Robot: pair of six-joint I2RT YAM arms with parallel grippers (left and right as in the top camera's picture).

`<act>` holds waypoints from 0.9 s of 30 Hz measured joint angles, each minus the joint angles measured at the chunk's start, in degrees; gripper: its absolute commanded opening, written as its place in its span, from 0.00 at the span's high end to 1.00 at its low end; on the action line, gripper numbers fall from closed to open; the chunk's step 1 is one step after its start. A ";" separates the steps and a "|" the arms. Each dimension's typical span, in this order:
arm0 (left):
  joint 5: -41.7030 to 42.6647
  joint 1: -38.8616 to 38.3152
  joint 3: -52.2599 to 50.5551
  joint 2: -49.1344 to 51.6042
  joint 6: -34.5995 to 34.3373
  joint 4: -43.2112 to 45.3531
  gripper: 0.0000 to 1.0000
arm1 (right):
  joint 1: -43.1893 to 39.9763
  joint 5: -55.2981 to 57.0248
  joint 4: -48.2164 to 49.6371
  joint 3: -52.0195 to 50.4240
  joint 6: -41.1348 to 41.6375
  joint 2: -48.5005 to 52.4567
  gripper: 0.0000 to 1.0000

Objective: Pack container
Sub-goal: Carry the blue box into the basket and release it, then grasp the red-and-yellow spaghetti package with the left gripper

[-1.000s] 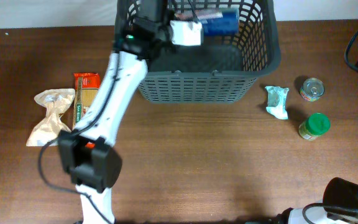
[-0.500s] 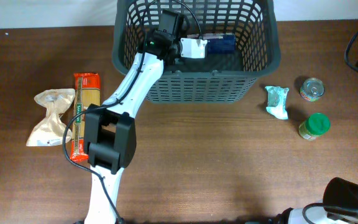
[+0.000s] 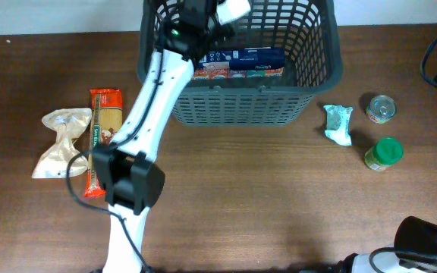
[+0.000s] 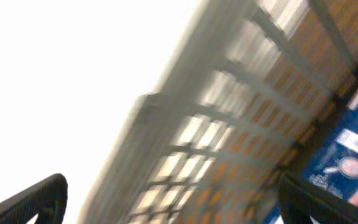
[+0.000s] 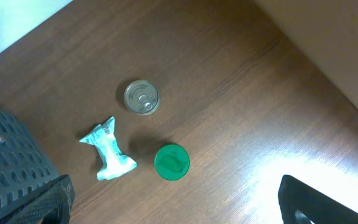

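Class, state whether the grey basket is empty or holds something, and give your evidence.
Holds something: a blue box lies flat on the floor of the basket, visible overhead through its open top.

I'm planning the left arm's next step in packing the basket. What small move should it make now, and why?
Probably lift the left gripper clear of the basket and swing it toward the pasta packet. The gripper is open with nothing held, the blue box already lies inside the basket, and the packet waits on the table on that arm's side.
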 measured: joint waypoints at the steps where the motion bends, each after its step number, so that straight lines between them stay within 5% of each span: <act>1: -1.25 0.00 2.51 -1.14 -0.92 -2.84 0.02 | 0.00 0.00 0.00 0.00 0.02 0.00 0.01; 8: -14.16 0.59 13.84 -14.08 -10.12 -28.89 0.03 | 0.00 0.00 0.00 0.00 -0.02 0.00 0.01; 13: -19.17 6.86 14.75 -19.19 -24.83 -47.08 0.04 | 0.00 0.02 -0.02 0.00 0.02 0.00 0.01; 19: -7.43 22.88 11.96 -15.74 -36.44 -57.20 0.27 | 0.00 0.02 0.00 0.00 -0.02 0.00 0.01; 27: 4.00 34.73 -3.48 -6.67 -41.05 -56.72 0.27 | 0.00 0.02 0.00 0.00 -0.02 0.00 0.01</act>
